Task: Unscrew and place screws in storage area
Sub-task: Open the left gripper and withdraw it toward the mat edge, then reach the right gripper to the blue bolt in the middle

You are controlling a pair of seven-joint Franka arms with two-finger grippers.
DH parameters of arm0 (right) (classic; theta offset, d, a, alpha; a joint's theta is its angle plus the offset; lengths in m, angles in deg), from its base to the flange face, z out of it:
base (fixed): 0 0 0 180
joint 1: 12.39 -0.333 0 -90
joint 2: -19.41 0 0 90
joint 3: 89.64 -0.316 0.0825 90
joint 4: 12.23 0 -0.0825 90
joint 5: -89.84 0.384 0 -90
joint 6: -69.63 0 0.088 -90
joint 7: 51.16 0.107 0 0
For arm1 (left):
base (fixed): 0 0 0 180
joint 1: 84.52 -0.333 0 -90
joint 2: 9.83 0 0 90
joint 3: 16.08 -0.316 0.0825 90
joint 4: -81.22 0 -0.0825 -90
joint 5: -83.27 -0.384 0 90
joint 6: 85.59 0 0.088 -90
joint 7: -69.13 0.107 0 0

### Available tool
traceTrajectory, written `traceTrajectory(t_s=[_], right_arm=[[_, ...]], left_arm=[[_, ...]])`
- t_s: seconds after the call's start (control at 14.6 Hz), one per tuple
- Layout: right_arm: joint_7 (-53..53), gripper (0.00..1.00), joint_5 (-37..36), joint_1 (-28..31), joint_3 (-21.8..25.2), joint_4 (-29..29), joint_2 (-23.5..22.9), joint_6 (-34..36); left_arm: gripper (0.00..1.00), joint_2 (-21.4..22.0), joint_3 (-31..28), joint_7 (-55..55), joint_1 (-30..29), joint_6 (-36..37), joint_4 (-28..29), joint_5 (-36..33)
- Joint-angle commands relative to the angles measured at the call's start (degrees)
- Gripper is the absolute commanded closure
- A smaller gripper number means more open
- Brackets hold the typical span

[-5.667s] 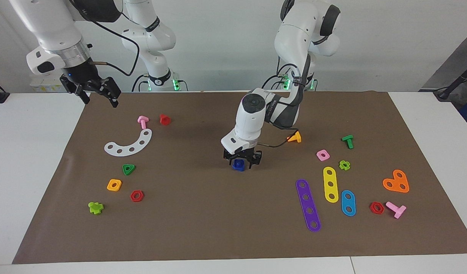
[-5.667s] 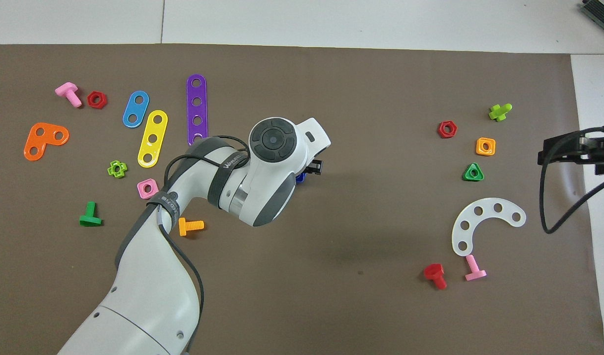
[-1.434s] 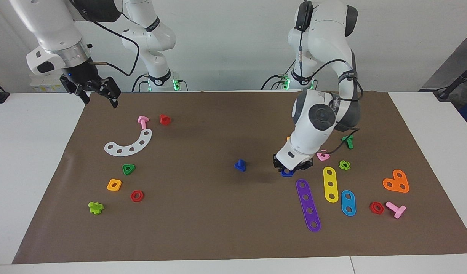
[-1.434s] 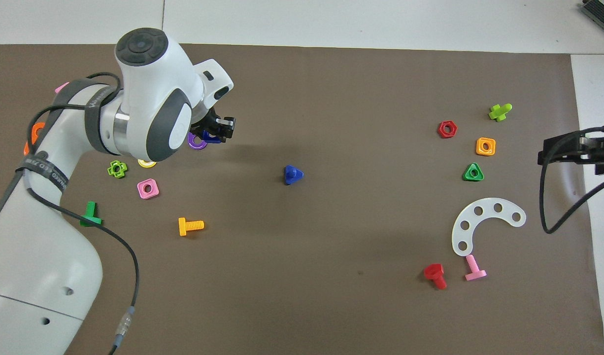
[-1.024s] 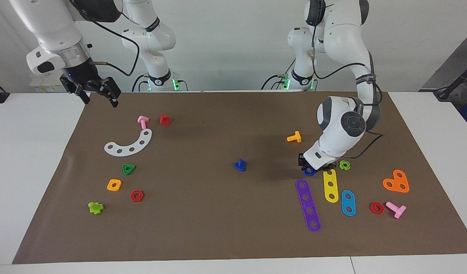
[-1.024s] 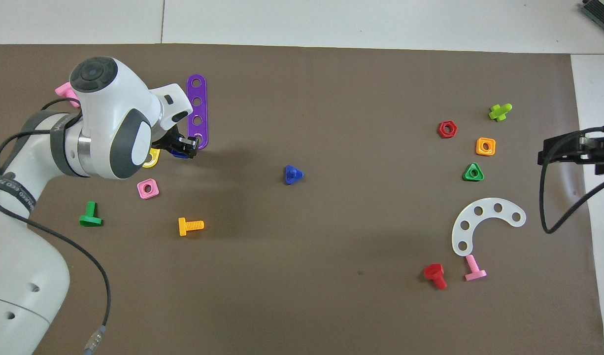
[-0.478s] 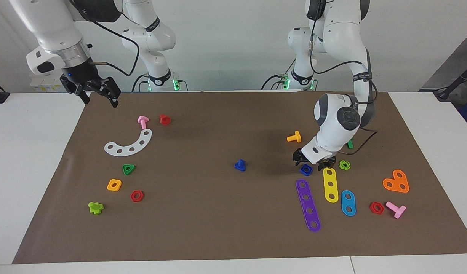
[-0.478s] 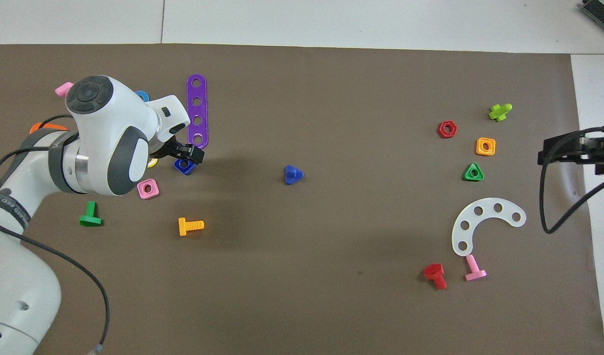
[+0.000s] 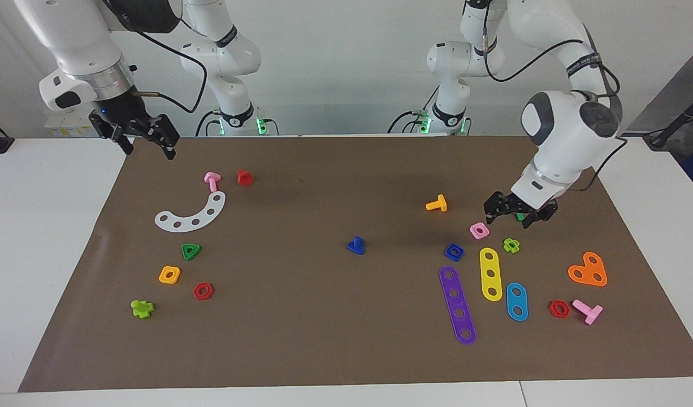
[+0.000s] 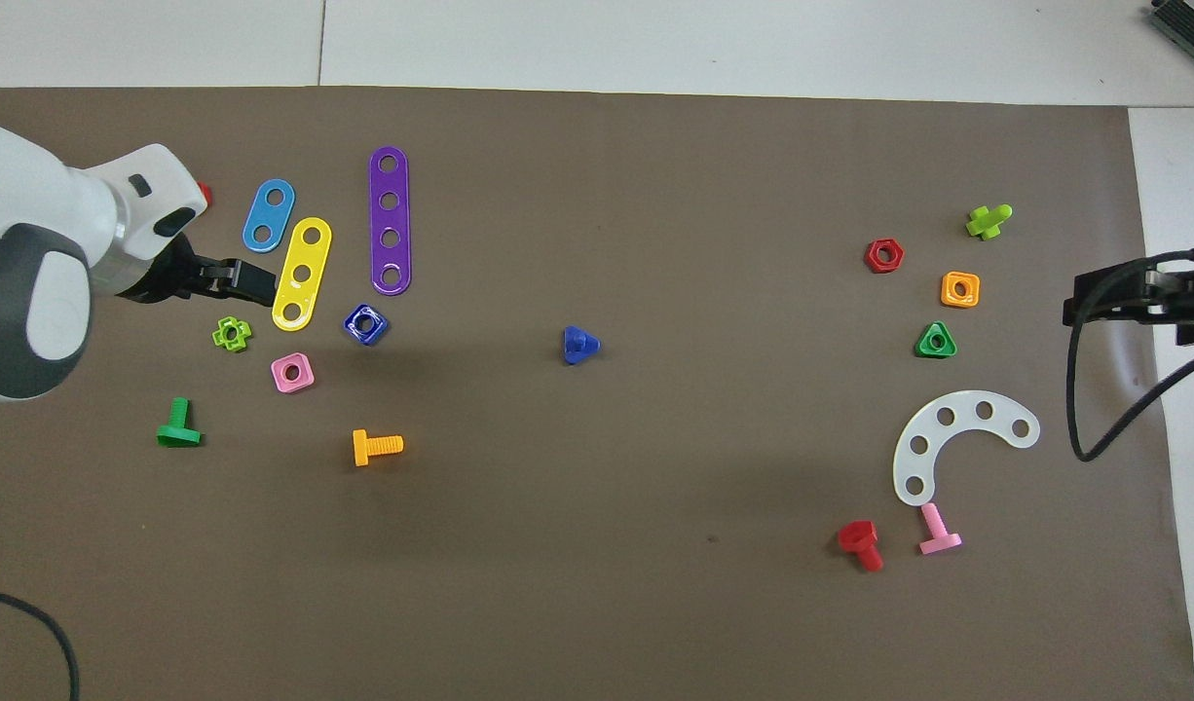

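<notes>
Blue nut [image 9: 454, 251] and blue bolt [image 9: 355, 245] down on the brown mat [image 9: 324, 350], both free of any grip.

Largest first: desk [image 9: 41, 226] under the brown mat. Right gripper [image 9: 144, 137] waiting in the air over the mat's edge at the right arm's end, fingers released, empty. Left gripper [image 9: 516, 212] raised near the lime-green nut [image 10: 178, 426], fingers [image 9: 492, 205] spread, holding nothing. Purple strip [image 9: 457, 304] as landmark: yellow strip [image 9: 490, 273] just beside it toward the left arm's end; blue nut flat on the mat just off its robot-side tip, apart from it; pink nut [image 9: 479, 230] nearer the robots than that; blue bolt head-down, stem up, well apart from the strip toward the right arm's end, mid-mat.
</notes>
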Motion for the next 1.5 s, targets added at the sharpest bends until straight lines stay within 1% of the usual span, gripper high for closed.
traceTrajectory(t_s=[0.0, 0.07, 0.2, 0.34, 0.41, 0.55, 0.68, 0.75, 0.82, 0.89, 0.96, 1.02, 1.09, 1.3, 1.37, 1.43], right_arm=[[-0.96, 0.00, 0.71, 0.56, -0.09, 1.16, 1.14, 0.06], [-1.05, 0.00, 0.71, 0.39, -0.09, 1.16, 1.14, 0.06], [-2.01, 0.00, 0.71, 0.21, -0.18, 1.59, 1.23, -0.03], [-3.86, 0.00, 1.67, -1.36, -0.27, 5.18, 2.98, -1.34], [-3.51, 0.00, 1.85, -2.50, -0.27, 5.99, 3.25, -2.83], [-0.89, 0.00, 1.77, -6.27, -0.27, 5.99, 2.47, -4.33], [6.65, 0.00, 1.51, -12.24, -0.18, 9.49, 1.76, -12.12], [10.77, 0.00, 1.42, -14.97, -0.27, 9.33, -0.94, -13.98], [17.34, 0.00, 1.33, -17.95, -0.27, 8.38, -3.84, -16.00], [22.54, 0.00, 1.24, -20.94, -0.27, 6.89, -6.39, -17.59], [27.12, 0.00, 1.07, -24.10, -0.27, 4.87, -9.90, -19.43], [30.73, 0.00, 0.72, -26.83, -0.27, 3.63, -12.80, -22.24], [34.25, 0.00, 1.15, -29.04, -0.27, 2.40, -15.70, -26.70], [40.33, 0.00, 0.63, -34.92, -0.27, -0.77, -24.93, -35.16], [40.52, 0.00, 0.19, -36.43, -0.27, -1.82, -27.75, -36.40], [40.44, 0.00, -2.16, -36.70, -0.27, -2.35, -29.86, -36.68]], left_arm=[[0.00, 5.32, 0.28, -0.19, -0.88, 4.46, 0.92, -3.06], [0.00, 6.64, -0.07, -0.19, -1.84, 6.48, 0.22, -3.15], [0.00, 7.18, -0.16, -0.27, -2.46, 13.32, -4.59, -3.59], [0.00, 6.83, 0.02, -0.28, -2.29, 19.39, -9.78, -7.00], [0.00, 6.83, 0.02, -0.28, -2.03, 21.16, -11.37, -7.97], [0.00, 7.27, 0.02, -0.54, -1.76, 22.05, -12.09, -7.98], [0.00, 7.36, 0.37, -1.76, -1.76, 22.05, -12.00, -7.63], [0.00, 7.45, 0.54, -2.99, -1.67, 21.88, -11.91, -7.46], [0.00, 7.71, 0.54, -3.96, -1.50, 21.62, -11.56, -7.46], [0.00, 7.88, 0.63, -3.97, -1.58, 21.44, -11.13, -7.28], [0.00, 8.32, 0.63, -3.88, -1.58, 21.09, -10.43, -7.02], [0.00, 8.50, 0.63, -3.88, -1.67, 20.82, -9.81, -6.58], [0.00, 8.85, 0.63, -3.97, -1.67, 20.39, -9.19, -5.88], [0.00, 9.82, 0.63, -3.97, -2.11, 18.89, -6.74, -4.65], [0.00, 10.52, 0.63, -3.97, -2.20, 18.19, -5.68, -4.64], [0.00, 10.70, 0.63, -3.88, -2.20, 17.58, -4.80, -4.56]])
